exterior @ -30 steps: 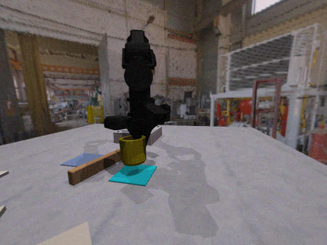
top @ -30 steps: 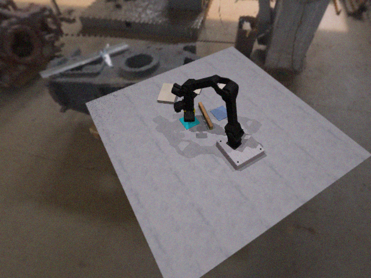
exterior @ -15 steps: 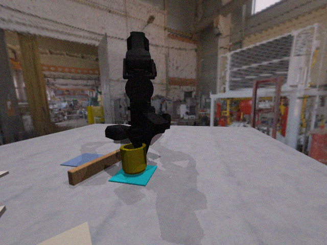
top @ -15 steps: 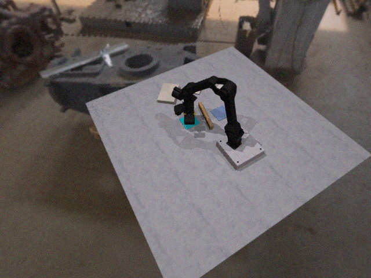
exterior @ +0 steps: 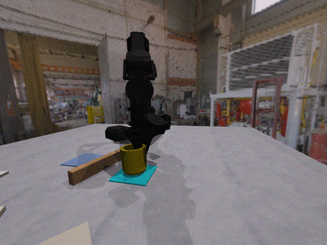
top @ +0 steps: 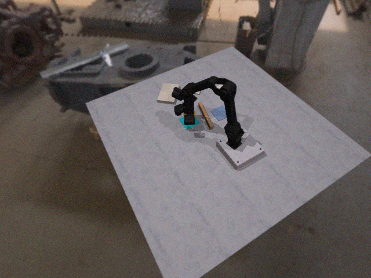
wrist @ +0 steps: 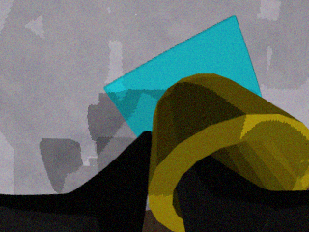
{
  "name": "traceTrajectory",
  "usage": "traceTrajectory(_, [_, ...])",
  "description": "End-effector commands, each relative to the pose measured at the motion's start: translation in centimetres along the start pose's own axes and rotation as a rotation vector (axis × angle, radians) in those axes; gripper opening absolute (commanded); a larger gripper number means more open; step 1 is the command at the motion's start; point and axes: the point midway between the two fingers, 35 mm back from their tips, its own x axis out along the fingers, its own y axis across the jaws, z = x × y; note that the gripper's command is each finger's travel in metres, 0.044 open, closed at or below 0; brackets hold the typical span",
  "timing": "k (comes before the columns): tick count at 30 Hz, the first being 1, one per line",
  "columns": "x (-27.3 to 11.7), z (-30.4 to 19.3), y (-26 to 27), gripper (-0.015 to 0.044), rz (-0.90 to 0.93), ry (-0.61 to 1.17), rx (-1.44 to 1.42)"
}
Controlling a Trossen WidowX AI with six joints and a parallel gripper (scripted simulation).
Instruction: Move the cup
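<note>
No text, label, brand, number or sign can be read in any of the three views. The counter (top: pixel 191 191) (exterior: pixel 237 184) (wrist: pixel 39 72), the cyan pad (top: pixel 186 125) (exterior: pixel 132 180) (wrist: pixel 193 60) and the yellow cup (exterior: pixel 134 162) (wrist: pixel 208 130) show no legible lettering (the workshop behind is too blurred to make out any writing), and neither does the pale base block (top: pixel 242 158).

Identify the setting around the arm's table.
Looks like an old industrial hall or workshop: a white metal frame with mesh stands behind the table, heavy rusty machinery sits beside it, and a tall weathered wall rises at the back.
</note>
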Motion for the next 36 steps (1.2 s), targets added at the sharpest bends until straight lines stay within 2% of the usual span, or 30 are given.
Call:
traceTrajectory(1, [-0.1,0.0,0.0,0.0053,0.0,-0.001,0.0])
traceTrajectory(5, [-0.1,0.0,0.0,0.0147,0.0,-0.001,0.0])
traceTrajectory(14, [-0.3,0.0,0.0,0.0147,0.0,-0.001,0.0])
traceTrajectory(36, [-3.7,0.1,-0.1,0.0147,0.002,-0.001,0.003])
